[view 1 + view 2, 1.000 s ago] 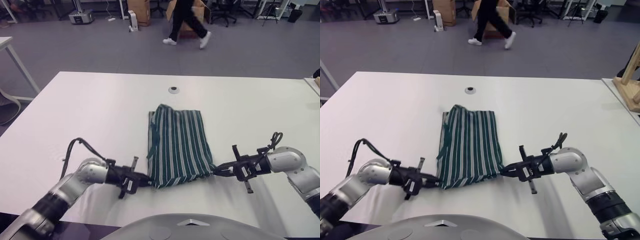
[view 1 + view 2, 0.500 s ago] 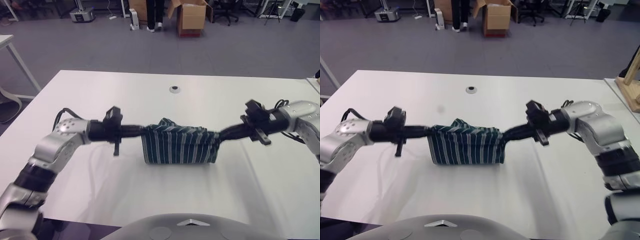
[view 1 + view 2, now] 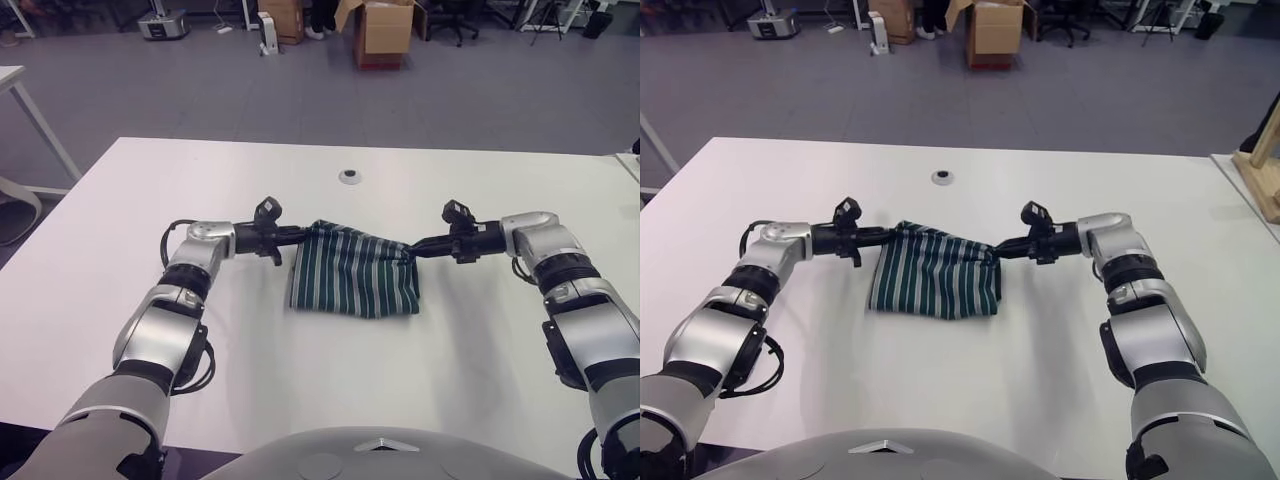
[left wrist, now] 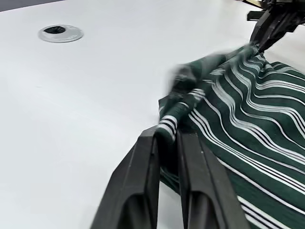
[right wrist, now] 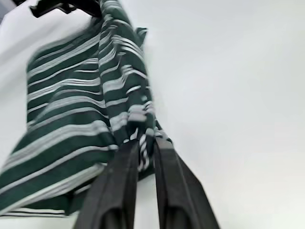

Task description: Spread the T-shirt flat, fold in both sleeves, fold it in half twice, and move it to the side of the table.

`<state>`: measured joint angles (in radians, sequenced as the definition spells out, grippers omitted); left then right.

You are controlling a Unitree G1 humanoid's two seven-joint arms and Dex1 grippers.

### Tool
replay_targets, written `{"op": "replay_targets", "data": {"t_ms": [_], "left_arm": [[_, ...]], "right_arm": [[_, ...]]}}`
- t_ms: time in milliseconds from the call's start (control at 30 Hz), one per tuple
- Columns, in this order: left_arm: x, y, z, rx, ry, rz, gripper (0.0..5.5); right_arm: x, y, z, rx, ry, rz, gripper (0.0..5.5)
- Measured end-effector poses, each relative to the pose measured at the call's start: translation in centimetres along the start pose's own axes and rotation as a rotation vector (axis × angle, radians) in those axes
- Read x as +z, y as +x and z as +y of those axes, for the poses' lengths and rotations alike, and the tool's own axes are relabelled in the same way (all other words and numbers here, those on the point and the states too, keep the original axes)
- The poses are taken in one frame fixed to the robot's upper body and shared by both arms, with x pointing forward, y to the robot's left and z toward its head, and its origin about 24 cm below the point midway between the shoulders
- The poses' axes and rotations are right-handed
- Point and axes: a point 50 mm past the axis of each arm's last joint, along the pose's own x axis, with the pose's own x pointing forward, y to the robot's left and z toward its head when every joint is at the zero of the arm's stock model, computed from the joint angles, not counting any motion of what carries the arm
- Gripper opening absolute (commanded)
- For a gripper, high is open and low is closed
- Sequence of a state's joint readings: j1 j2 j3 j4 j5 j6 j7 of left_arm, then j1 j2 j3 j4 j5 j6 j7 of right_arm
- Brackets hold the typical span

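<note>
A second ago the shirt lay long, pointing away from the robot, with a gripper at each near corner. Now those corners have been carried over to the far edge, so it is folded in half. It lies mid-table, long side running left to right. The left gripper pinches its far left corner tight. The right gripper pinches the far right one.
</note>
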<state>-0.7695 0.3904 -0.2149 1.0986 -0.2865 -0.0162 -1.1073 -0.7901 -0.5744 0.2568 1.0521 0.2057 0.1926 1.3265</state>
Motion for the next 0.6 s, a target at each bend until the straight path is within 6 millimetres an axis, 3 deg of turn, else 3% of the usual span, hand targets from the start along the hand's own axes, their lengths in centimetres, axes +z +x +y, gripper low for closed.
{"op": "replay_targets", "data": {"t_ms": [167, 233, 300, 433, 600], "left_arm": [[2.3, -0.7, 0.6, 0.071, 0.051, -0.211, 1.92], [4.0, -1.3, 0.4, 0.017, 0.132, -0.268, 2.19], [4.3, 0.0, -1.2, -0.104, 0.199, -0.259, 2.19], [1.1, 3.8, -5.1, -0.313, 0.154, -0.161, 2.19], [-1.7, 3.7, -5.2, -0.341, 0.120, 0.131, 2.19]], "right_arm": [[1.8, 0.0, -0.9, -0.175, -0.069, -0.179, 2.12], [2.3, -1.3, -1.3, -0.250, -0.091, -0.262, 2.14], [1.8, -2.3, -1.5, -0.327, -0.084, -0.340, 2.14], [-0.4, -2.2, -1.2, -0.387, -0.056, -0.368, 2.14], [-3.2, -0.9, -0.1, -0.410, 0.014, -0.400, 2.14]]}}
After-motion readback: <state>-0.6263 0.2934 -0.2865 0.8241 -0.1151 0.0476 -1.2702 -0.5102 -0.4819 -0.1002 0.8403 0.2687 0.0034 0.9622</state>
